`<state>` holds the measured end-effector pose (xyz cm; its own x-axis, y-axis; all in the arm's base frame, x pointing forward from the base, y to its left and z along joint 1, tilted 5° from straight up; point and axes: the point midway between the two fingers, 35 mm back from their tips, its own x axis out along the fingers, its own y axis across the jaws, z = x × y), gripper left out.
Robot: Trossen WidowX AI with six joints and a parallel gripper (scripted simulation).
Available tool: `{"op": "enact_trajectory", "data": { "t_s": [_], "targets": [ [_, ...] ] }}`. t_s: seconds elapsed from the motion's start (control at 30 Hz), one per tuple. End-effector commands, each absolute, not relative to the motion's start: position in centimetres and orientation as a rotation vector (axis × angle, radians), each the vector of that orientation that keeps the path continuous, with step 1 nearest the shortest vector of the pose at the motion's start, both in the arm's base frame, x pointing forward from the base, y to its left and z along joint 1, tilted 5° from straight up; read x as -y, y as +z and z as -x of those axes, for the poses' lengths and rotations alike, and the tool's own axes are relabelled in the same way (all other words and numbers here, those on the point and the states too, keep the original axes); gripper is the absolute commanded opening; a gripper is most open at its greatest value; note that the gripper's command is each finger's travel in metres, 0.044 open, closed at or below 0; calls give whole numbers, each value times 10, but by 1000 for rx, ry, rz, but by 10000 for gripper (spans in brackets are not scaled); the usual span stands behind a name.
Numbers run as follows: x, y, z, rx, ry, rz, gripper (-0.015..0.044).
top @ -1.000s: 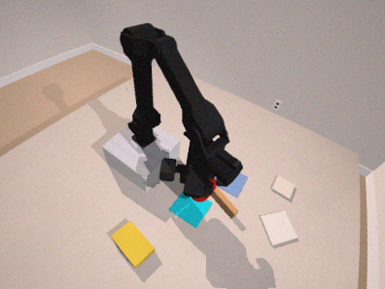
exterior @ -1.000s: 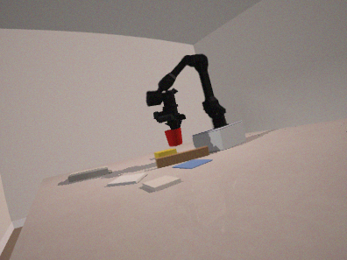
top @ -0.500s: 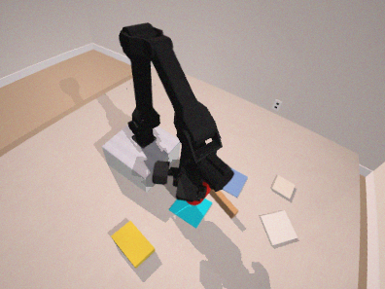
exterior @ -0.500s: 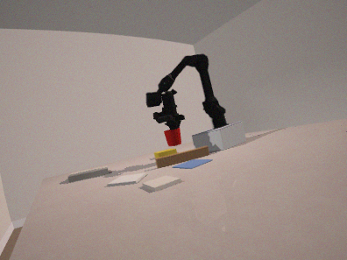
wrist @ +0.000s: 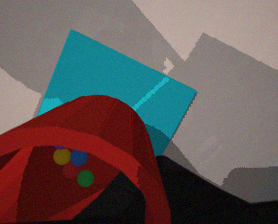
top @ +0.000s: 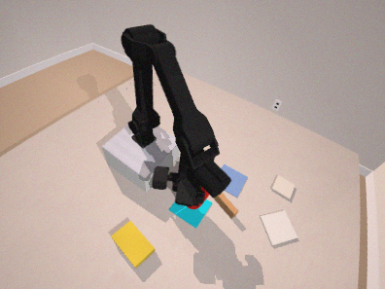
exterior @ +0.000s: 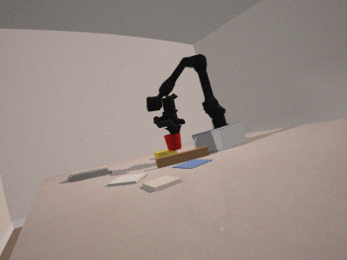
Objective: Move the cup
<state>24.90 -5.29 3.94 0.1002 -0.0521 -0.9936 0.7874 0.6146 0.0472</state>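
Observation:
The red cup (top: pixel 198 203) (exterior: pixel 173 142) (wrist: pixel 97 115) is held in the air, roughly upright, by my gripper (exterior: pixel 174 132), which is shut on it. Several marbles (wrist: pixel 79 158) lie inside the cup. The cyan pad (top: pixel 196 219) (wrist: pixel 112 65) lies below the cup; in the wrist view it shows beyond the cup's wall, and the cup hides its near part. It is hidden in the exterior view. The blue pad (top: pixel 234 180) (exterior: pixel 193 164) lies bare on the other side of the wooden bar. The top view hides much of the cup behind the arm.
The wooden bar (top: pixel 227 205) (exterior: pixel 184 157) lies between the pads. A yellow block (top: pixel 132 243) (exterior: pixel 162 154) lies to one side. Two pale slabs (top: pixel 279 228) (top: pixel 283 187) lie beyond the blue pad. A grey block (exterior: pixel 89 173) shows at left in the exterior view. The arm stands on a whitish box (top: pixel 125 163).

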Motion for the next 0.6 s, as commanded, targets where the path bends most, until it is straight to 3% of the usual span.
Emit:
{"op": "enact_trajectory", "data": {
  "t_s": [0.0,0.57],
  "targets": [
    [53,30,-247,-1350,-700,-696,0],
    [56,4,-248,-1350,-700,-696,0]
  ]
}}
